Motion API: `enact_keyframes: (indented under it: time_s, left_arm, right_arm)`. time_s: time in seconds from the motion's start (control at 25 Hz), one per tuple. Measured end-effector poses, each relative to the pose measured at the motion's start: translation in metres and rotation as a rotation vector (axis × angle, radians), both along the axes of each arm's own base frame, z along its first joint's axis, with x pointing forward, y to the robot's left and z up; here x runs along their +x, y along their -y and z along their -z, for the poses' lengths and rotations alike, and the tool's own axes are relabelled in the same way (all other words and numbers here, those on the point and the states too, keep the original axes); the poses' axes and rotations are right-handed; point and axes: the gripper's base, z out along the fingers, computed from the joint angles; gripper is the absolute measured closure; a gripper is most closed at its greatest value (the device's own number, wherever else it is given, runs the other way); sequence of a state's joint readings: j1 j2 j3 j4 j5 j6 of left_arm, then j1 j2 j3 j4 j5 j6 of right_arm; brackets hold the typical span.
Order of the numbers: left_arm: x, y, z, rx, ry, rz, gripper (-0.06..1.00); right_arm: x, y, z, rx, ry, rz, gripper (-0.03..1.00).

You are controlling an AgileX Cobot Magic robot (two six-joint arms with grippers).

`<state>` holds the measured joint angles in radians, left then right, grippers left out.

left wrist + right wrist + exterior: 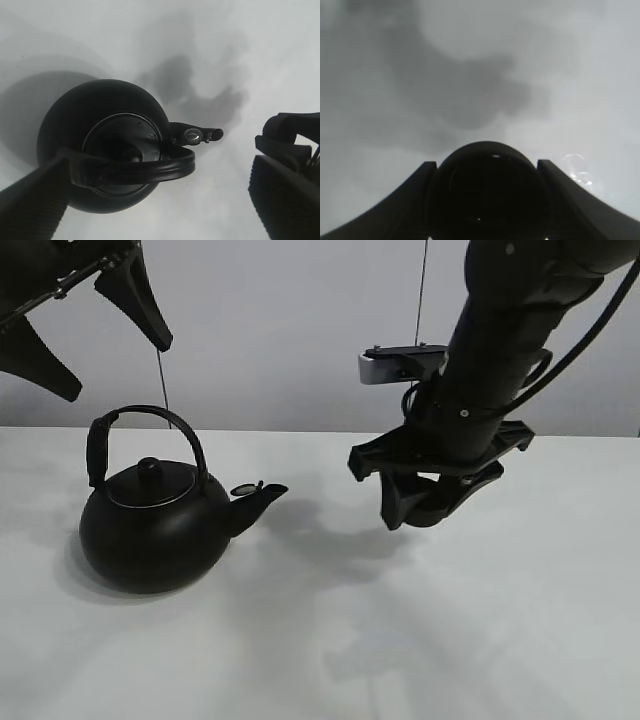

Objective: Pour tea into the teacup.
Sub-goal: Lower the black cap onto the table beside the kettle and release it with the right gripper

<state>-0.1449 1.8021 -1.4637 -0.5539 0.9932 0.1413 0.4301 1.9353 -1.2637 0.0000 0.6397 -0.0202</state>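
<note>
pre-pour setup, nothing is pouring yet. right gripper (486, 164) has the teacup (487, 200) pinched between its fingers, narrow around the bowl. it hangs above the table (520, 640), well apart from the kettle (150, 530) and to the right of the spout (262, 495). in the exterior high view the cup blends into the black fingers, so i can't say whether it's level; the right wrist view looks roughly mouth-up.

kettle sits upright on the table, lid on, spout facing the cup side. left gripper (115, 370) hovers over the arched handle (150, 415) with fingers spread wide, touching nothing. the left wrist view looks straight down on the lid and handle.

next, as i read it: left arm drops until the handle sits between the fingers, clamps, lifts, then tips the kettle spout-down. the cup has to be just under the spout, either held or set down first. risk: the handle pivots, so the kettle could swing.

right arm comes down steeply from above with the wrist bent toward the table.
</note>
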Motion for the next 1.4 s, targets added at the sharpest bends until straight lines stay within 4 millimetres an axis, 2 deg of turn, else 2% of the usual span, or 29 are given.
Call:
enact_keyframes:
  time_s: [0.12,0.24,0.36,0.56,0.72,0.92,1.4]
  left_arm:
    - [0.0,0.0,0.0,0.0,0.001,-0.001,0.25]
    - [0.0,0.0,0.0,0.0,0.002,-0.001,0.25]
    - [0.0,0.0,0.0,0.0,0.002,-0.001,0.25]
    - [0.0,0.0,0.0,0.0,0.003,-0.002,0.25]
    - [0.0,0.0,0.0,0.0,0.003,-0.002,0.25]
    - [0.001,0.0,0.0,0.0,0.005,-0.003,0.25]
    - [0.001,0.0,0.0,0.0,0.007,-0.004,0.25]
  right_arm:
    - [-0.011,-0.022,0.0,-0.005,-0.001,-0.074,0.58]
    - [-0.014,-0.04,0.001,0.001,0.009,-0.118,0.58]
    - [-0.005,-0.055,0.005,-0.008,-0.007,-0.138,0.58]
    - [0.015,-0.068,0.017,-0.026,-0.041,-0.14,0.58]
    - [0.023,-0.072,0.026,-0.044,-0.046,-0.149,0.58]
    - [0.024,-0.072,0.04,-0.072,-0.071,-0.158,0.58]
    - [0.024,-0.072,0.046,-0.083,-0.078,-0.162,0.58]
